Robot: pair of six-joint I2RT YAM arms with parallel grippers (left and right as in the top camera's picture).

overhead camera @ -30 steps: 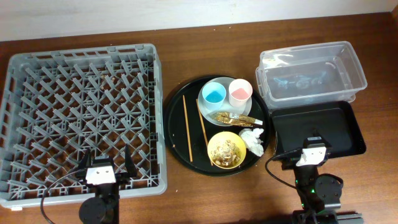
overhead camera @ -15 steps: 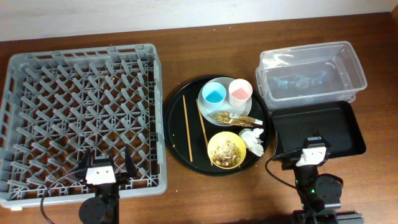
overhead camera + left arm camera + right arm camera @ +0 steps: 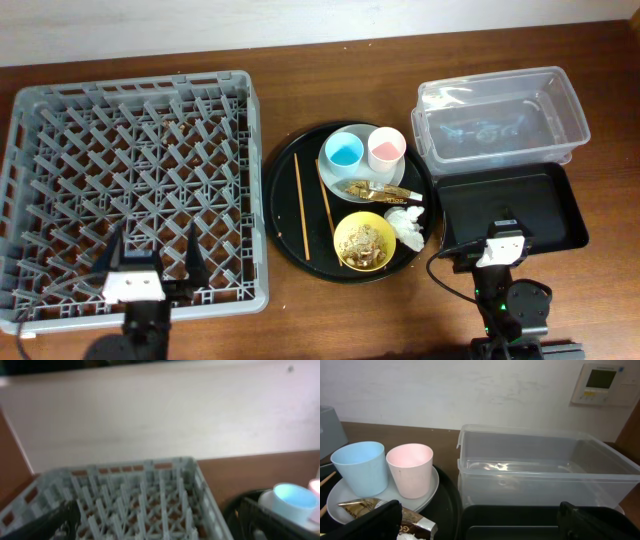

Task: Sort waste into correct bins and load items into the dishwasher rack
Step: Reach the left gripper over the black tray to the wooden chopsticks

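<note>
The grey dishwasher rack [image 3: 130,190] fills the left side. A round black tray [image 3: 283,170] holds a blue cup [image 3: 343,152], a pink cup [image 3: 386,148], a pale plate [image 3: 365,173], a brown-gold wrapper [image 3: 375,189], a white napkin [image 3: 407,224], a yellow bowl [image 3: 350,258] with beige scraps, and two chopsticks [image 3: 300,205]. The clear tub [image 3: 500,115] and black rectangular tray [image 3: 510,205] stand at the right. My left gripper [image 3: 150,255] is open over the rack's front edge [image 3: 135,495]. My right gripper [image 3: 497,248] is open and empty at the black tray's front edge [image 3: 520,520].
The right wrist view shows the blue cup [image 3: 360,467], pink cup [image 3: 411,476], wrapper [image 3: 365,505] and clear tub [image 3: 540,470] ahead. The blurred left wrist view shows the blue cup [image 3: 292,502] at the right. A pale wall runs behind the table.
My left gripper has shifted left along the rack's front edge and its fingers are still spread wide. The right arm and all objects have not moved.
</note>
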